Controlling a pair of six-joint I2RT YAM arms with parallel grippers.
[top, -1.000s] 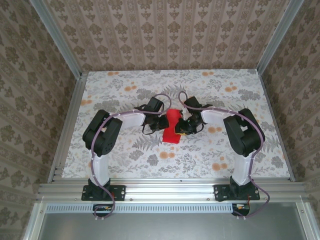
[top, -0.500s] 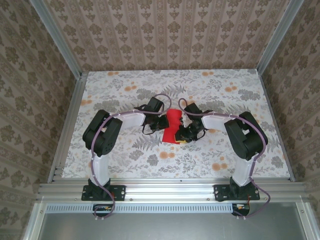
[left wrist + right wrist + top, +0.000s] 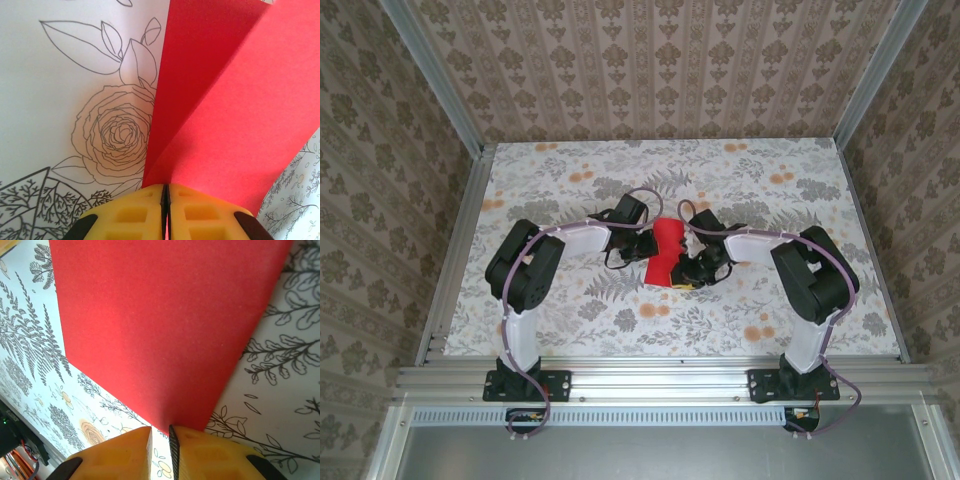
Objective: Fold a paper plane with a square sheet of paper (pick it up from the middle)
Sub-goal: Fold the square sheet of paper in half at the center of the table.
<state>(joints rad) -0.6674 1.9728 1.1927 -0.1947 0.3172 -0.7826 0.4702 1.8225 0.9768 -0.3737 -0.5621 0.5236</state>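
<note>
Square sheet of paper (image 3: 663, 250): being pinched by closed left gripper (image 3: 165, 197) for creasing; right gripper (image 3: 160, 437) near-closed at corner, hold unclear.

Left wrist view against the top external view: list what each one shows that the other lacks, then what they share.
Left wrist: a close look at the left tool, its yellow fingers shut on the red paper where two folded layers meet, plus a drawn rose on the cloth.
Top external: the left arm, the right arm, the right tool at the paper's right side, and the patterned walls.
Shared: the red paper and the flowered table.
</note>
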